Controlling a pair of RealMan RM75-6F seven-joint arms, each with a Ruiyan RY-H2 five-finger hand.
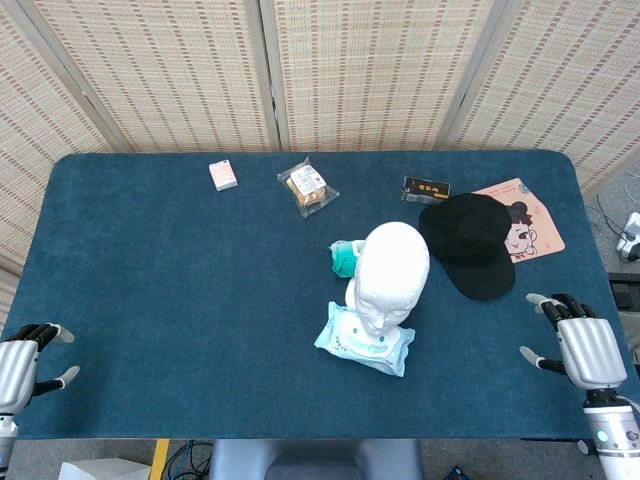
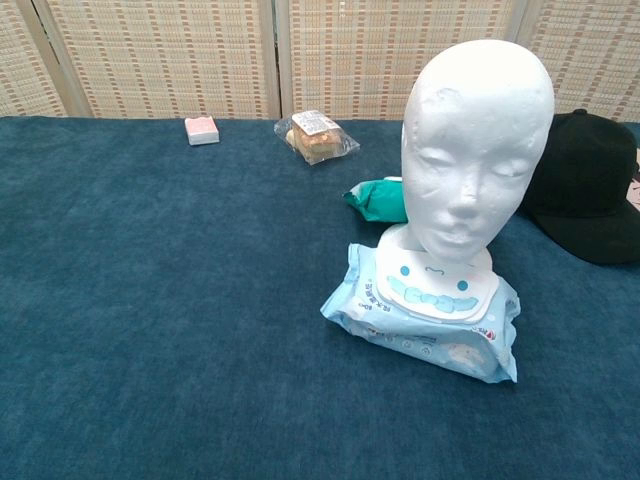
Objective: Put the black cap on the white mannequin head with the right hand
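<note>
The black cap (image 1: 472,244) lies on the table to the right of the white mannequin head (image 1: 392,268), brim toward the front; in the chest view the black cap (image 2: 588,186) shows at the right edge behind the mannequin head (image 2: 478,150). The head stands upright just behind a blue wipes pack (image 1: 365,340). My right hand (image 1: 580,346) hovers near the table's front right corner, fingers apart, holding nothing, well short of the cap. My left hand (image 1: 24,355) sits at the front left corner, fingers spread, empty. Neither hand appears in the chest view.
A green pouch (image 1: 342,257) lies just behind the mannequin head. A wrapped snack (image 1: 306,185), a small pink box (image 1: 223,175) and a dark packet (image 1: 426,188) sit along the back. A pink cartoon card (image 1: 525,228) lies under the cap's right side.
</note>
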